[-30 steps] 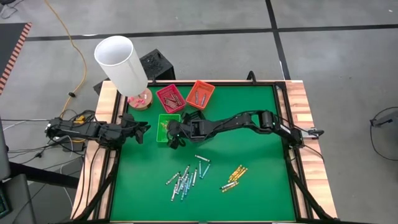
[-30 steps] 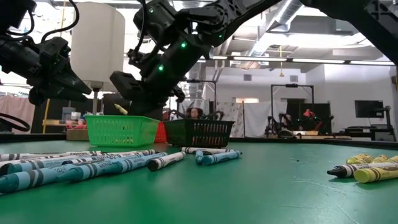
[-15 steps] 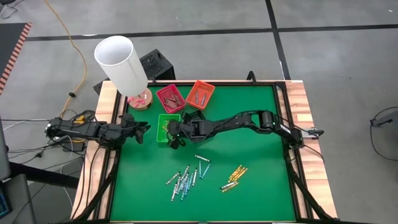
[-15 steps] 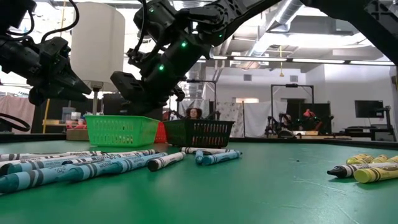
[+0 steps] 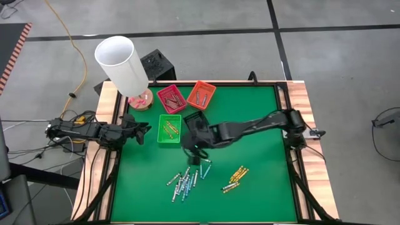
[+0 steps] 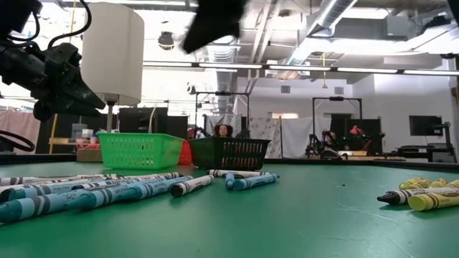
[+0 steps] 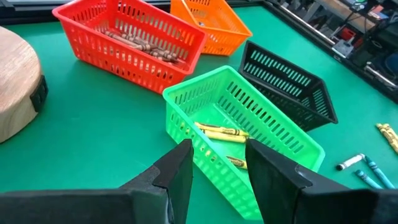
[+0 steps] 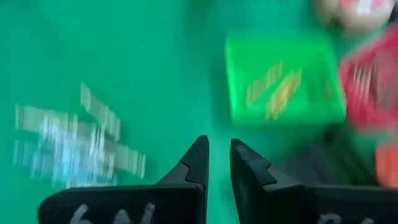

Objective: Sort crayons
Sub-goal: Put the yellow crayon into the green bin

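Loose crayons lie on the green table top: a blue and grey-white pile [image 5: 186, 181] [image 6: 86, 192] and a yellow pile [image 5: 234, 178] [image 6: 423, 193] to its right. Yellow crayons [image 7: 217, 130] lie in the green tray [image 5: 169, 130]. My right gripper [image 5: 192, 157] [image 8: 217, 152] hangs in the air between the green tray and the blue pile, its fingers a little apart with nothing between them. My left gripper [image 5: 147, 130] [image 7: 217, 158] waits open at the table's left edge, facing the green tray.
A red tray [image 5: 171, 98] and an orange tray [image 5: 200, 94], both holding crayons, stand at the far edge. A black tray [image 7: 286, 87] stands beside the green one. A lamp with a white shade [image 5: 120, 62] and wooden base [image 7: 15, 87] stands at the far left corner.
My right gripper has risen from just over the green tray and swung toward the table's near edge, coming over the blue pile. A yellow crayon seen at its fingertips one second ago no longer shows there.
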Motion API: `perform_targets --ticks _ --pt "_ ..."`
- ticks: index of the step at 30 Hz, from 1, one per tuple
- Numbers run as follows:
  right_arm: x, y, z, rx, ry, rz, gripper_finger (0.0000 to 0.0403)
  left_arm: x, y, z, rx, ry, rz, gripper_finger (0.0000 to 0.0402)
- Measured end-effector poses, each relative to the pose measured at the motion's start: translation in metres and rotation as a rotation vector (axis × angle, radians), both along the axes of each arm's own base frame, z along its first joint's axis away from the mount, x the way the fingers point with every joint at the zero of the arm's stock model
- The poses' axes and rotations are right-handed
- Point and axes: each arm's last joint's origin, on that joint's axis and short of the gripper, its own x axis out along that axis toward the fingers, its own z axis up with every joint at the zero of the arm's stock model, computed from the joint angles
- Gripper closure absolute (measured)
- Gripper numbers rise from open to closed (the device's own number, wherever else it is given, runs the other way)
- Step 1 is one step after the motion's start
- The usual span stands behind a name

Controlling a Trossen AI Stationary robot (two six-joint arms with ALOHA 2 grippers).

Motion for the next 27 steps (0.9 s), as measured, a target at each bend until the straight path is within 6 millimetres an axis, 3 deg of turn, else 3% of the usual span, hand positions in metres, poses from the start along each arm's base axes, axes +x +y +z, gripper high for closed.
perform_targets --ticks 6,11,15,19,27 --pt "-0.058 0.033 -0.017 -0.049 0.480 -0.018 0.0344 0.000 -0.001 0.000 -0.012 0.001 -0.023 0.0265" --pt "-0.094 0.063 -0.039 -0.113 0.670 -0.025 0.0344 0.000 -0.001 0.000 -0.015 0.000 -0.024 0.0265" --pt "-0.117 0.078 -0.055 -0.152 0.712 0.019 0.0344 0.000 -0.001 0.000 -0.014 0.000 -0.025 0.0265" --pt "-0.136 0.080 -0.071 -0.146 0.675 0.063 0.0344 0.000 -0.001 0.000 -0.017 0.001 -0.034 0.0265" --pt "-0.150 0.073 -0.100 -0.020 0.529 0.201 0.0344 0.001 -0.001 0.000 -0.020 0.002 -0.043 0.0265"
